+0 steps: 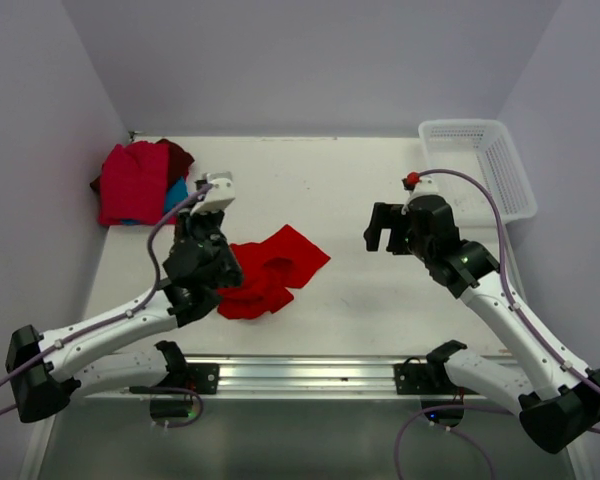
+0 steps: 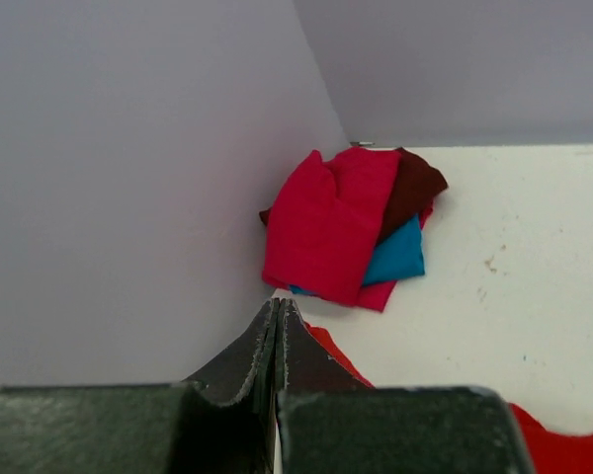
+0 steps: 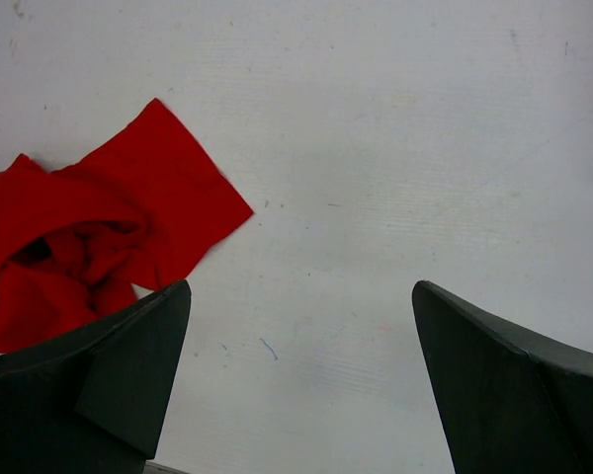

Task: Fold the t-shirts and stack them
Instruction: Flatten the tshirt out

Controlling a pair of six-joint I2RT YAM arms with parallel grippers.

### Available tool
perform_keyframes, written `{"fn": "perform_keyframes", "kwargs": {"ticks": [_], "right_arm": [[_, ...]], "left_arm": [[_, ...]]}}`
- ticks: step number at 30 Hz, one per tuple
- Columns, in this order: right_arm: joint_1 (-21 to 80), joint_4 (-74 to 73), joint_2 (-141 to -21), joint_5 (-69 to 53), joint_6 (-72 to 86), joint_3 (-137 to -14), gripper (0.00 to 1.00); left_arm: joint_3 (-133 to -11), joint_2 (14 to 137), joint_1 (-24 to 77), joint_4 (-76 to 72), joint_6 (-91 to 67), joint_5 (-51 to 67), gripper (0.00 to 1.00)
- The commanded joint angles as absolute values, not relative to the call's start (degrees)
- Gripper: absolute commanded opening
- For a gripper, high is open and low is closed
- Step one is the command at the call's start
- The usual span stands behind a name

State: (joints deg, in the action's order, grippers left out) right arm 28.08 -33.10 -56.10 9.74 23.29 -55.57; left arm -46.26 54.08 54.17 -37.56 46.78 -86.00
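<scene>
T-shirt (image 1: 285,262) plain red, lying crumpled.

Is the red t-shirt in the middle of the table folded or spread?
Neither: the red t-shirt lies crumpled in a heap, edges uneven.

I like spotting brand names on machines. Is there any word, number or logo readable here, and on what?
None: no readable lettering shows on the left arm, the right arm, the red t-shirt, the folded stack or the white basket.
</scene>
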Motion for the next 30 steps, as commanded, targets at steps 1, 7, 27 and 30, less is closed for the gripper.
{"fn": "perform_keyframes", "kwargs": {"ticks": [1,7,27,30], "right_arm": [[28.0,-33.7,-55.1,10.6,22.3,-57.4,0.99],[28.0,-34.4,-55.1,11.0,21.8,-57.6,0.99],[27.9,-37.4,-53.3,12.6,19.6,-59.3,0.99],[27.9,-37.4,-54.0,11.9,19.5,-59.9,0.99]], "left_arm": [[-45.8,57.7,59.7,-50.2,52.2,-93.7,0.00],[-66.9,66.7,64.4,-6.7,17.0,-84.1,0.00],[-66.7,75.3,8.8,23.6,-17.7,-38.8,0.00],[-63.1,73.5,6.0,24.1,-19.9,-39.3,0.00]]}}
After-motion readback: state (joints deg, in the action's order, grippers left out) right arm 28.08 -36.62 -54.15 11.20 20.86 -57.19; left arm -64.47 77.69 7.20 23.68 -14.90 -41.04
